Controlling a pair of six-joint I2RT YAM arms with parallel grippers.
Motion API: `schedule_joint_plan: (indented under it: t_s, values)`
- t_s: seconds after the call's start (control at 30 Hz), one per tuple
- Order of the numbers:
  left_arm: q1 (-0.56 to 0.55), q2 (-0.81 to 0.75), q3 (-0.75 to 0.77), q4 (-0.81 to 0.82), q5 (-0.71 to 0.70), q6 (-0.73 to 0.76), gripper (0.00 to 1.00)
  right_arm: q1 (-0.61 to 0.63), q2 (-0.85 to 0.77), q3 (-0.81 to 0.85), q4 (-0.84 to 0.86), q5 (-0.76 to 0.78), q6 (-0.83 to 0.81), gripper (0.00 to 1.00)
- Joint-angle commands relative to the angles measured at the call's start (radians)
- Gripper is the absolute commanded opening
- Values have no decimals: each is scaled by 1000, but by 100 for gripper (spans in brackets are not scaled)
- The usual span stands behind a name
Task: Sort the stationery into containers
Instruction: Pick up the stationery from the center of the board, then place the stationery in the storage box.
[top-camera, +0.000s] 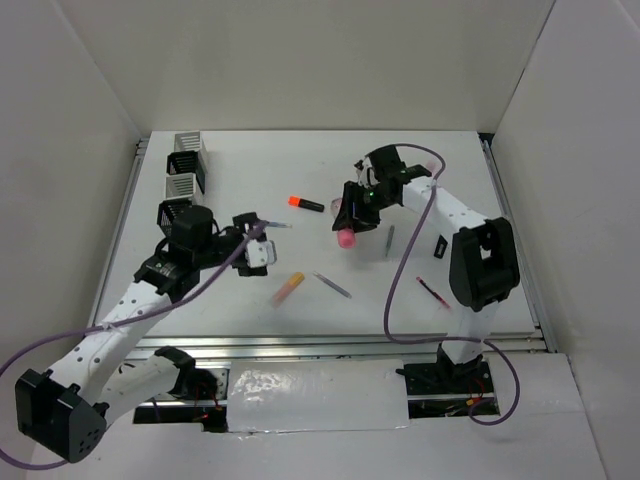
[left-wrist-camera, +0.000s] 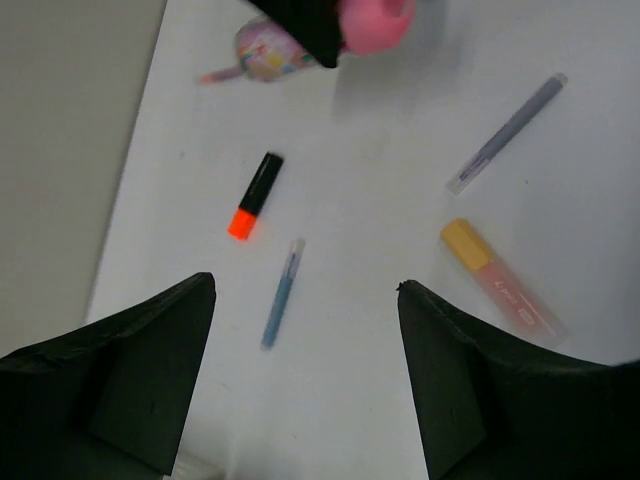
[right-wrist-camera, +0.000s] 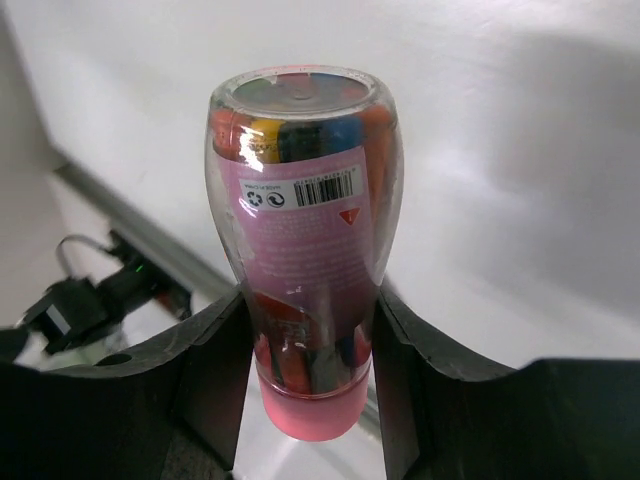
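Right wrist, right hand (right-wrist-camera: 308, 350) clamped around pink-capped bottle (right-wrist-camera: 300, 180)

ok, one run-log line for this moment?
left gripper: open, near blue pen | right gripper: shut on pink-capped tube | orange-capped marker, highlighter: lying on table

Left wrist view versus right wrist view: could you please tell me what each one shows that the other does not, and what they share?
Only the left wrist view shows the open left pincer and loose stationery on the table: an orange-capped black marker, a thin blue pen, a grey pen and a yellow-capped highlighter.

Only the right wrist view shows the barcode label on the pink-capped bottle.

Both show that bottle gripped in the right pincer. The left wrist view catches mainly its pink cap at the top edge.
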Motion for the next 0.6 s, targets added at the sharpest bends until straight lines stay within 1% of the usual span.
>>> schedule_joint_plan:
  t_s: [0.0,0.03,0.13,0.17,0.2,0.23,0.27,0.3,0.37,0.5,0.57]
  values:
    - [-86,-19,-30,57,110,405,86,10,-103,-44,15,-177,27,0]
    - [-137,-20,-40,62,102,447,85,10,-116,-67,21,-186,53,0]
    - [-241,-20,-90,163,56,524,83,13,-154,-115,54,-211,128,0]
    - [-264,-22,-118,201,41,537,81,14,-160,-127,78,-226,148,0]
    - [-286,-22,-135,297,29,562,78,16,-171,-141,90,-242,189,0]
    - [-327,-20,-153,338,3,574,75,17,-174,-164,104,-277,209,0]
    - [-347,-16,-174,371,-8,599,69,23,-176,-170,115,-283,226,0]
    - [-365,-4,-178,401,-16,611,66,27,-180,-176,118,-285,255,0]
    - [-409,24,-173,415,-46,628,62,31,-180,-185,110,-274,289,0]
    - [-459,73,-168,432,-72,665,59,34,-153,-181,87,-265,389,0]
    - [-473,104,-153,447,-92,648,58,36,-143,-168,71,-239,404,0]
